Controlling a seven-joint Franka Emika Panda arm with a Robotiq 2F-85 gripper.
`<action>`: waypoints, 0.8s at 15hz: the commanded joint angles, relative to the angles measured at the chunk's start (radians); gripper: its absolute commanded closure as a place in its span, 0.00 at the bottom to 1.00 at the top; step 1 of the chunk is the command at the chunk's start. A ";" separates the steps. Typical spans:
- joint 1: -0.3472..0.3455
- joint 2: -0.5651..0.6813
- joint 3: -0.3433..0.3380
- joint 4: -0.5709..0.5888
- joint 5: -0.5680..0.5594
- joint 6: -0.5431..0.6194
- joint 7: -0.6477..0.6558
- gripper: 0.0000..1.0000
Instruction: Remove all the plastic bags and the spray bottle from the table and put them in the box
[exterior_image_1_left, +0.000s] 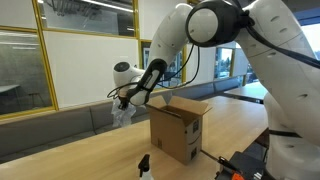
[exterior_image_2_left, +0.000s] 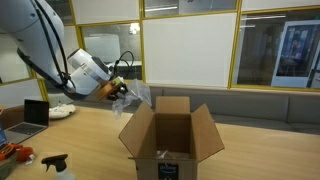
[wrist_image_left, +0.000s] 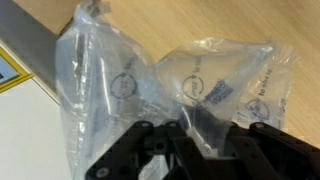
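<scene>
My gripper is shut on a clear plastic bag of air pillows and holds it in the air beside the open cardboard box. In an exterior view the bag hangs from the gripper just above the left flap of the box. In the wrist view the bag fills the picture, pinched between the black fingers. A spray bottle with a black head stands on the table beside the box in both exterior views.
The wooden table carries the box. A laptop and a white dish sit at the table's far left. Red and black items lie near the robot's base. Glass walls and a bench run behind the table.
</scene>
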 joint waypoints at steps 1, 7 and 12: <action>-0.034 -0.134 0.024 -0.024 -0.144 -0.103 0.102 0.89; -0.249 -0.389 0.193 -0.140 -0.266 -0.264 0.104 0.89; -0.479 -0.568 0.326 -0.330 0.004 -0.149 -0.184 0.88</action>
